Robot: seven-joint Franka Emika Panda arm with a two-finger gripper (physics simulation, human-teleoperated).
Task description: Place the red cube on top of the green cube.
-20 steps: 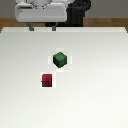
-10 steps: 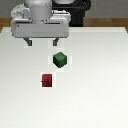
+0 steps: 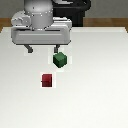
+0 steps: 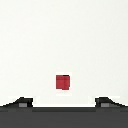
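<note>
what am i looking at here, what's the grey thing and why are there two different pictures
The grey thing is a robot arm in a computer simulation. Its gripper hangs over a white table, jaws apart and holding nothing. One picture comes from a camera off the arm and shows the whole scene: a red cube and, apart from it, a green cube lying on the table. The other picture comes from a camera on the arm's wrist, looking down: it shows the red cube below, with the two dark fingertips at the edge.
</note>
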